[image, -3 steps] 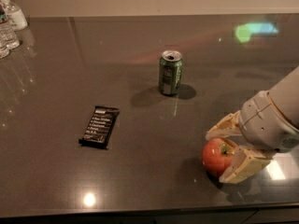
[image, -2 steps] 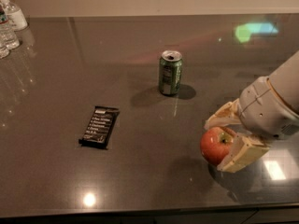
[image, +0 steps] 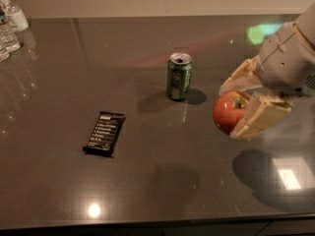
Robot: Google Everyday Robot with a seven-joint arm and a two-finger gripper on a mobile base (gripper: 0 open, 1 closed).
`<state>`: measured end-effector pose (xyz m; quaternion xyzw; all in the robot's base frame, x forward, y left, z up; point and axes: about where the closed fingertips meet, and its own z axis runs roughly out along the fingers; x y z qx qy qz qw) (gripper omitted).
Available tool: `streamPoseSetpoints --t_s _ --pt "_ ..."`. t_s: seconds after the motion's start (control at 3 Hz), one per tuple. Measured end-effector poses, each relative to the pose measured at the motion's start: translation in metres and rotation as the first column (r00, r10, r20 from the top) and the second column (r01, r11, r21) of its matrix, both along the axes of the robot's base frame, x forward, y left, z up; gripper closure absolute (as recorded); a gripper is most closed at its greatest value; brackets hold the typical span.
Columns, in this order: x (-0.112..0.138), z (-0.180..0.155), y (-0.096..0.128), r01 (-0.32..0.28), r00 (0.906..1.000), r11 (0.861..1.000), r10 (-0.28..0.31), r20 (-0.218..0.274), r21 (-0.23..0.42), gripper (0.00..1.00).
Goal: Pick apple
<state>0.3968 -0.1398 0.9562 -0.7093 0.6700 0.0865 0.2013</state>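
Mostly done: tool (image: 235,111) is clenched on the apple (image: 225,115), which looks clear of the surface (image: 147,181) near its right edge. Left: maybe more lift.

Hand (image: 231,111) at right covers part of apple (image: 224,116).

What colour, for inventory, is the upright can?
Green can, camera view; gripper at right holds red apple.
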Motion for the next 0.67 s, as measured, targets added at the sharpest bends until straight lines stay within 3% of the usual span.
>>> streamPoseSetpoints --t_s 0.33,0.67 --pt "0.0142 0.0323 -0.0012 0.019 0.9985 1.000 -0.020 0.052 0.013 1.00" --pt "0.0142 0.0324 -0.0012 0.019 0.9984 1.000 -0.020 0.052 0.013 1.00"
